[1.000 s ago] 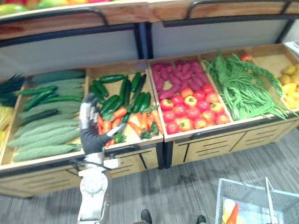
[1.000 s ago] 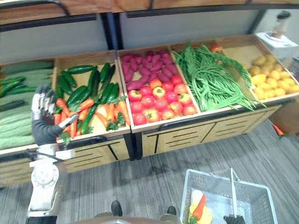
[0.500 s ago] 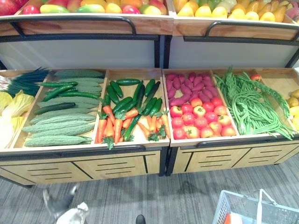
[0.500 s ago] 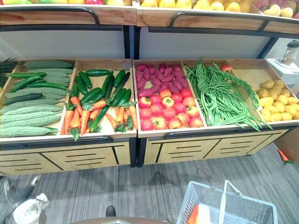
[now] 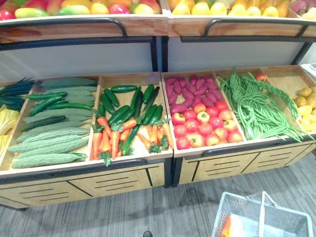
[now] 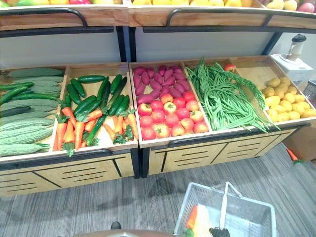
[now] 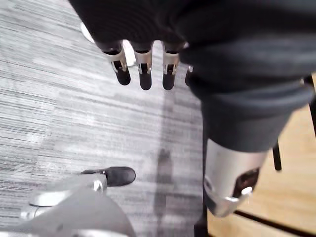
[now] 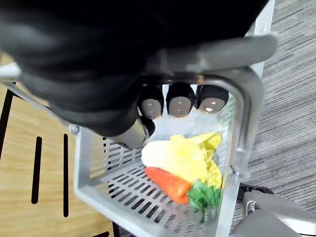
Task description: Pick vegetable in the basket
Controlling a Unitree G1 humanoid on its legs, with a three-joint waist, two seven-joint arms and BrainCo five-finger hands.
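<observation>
Curling round the handle (image 8: 217,52) of the basket (image 6: 254,219), the right hand (image 8: 180,103) clamps it; inside the basket a carrot (image 8: 168,181) lies beside a pale yellow vegetable (image 8: 185,157) (touching). The left hand (image 7: 143,69) hangs over the floor (image 7: 59,108), fingers straight.

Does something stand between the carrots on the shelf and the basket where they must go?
Nothing visible does: the carrots lie uncovered in their crate, and the basket, held by the right hand, is open on top.

Grey striped floor (image 5: 98,212) runs before a wooden display stand (image 5: 123,180) with black rails (image 5: 64,20).
</observation>
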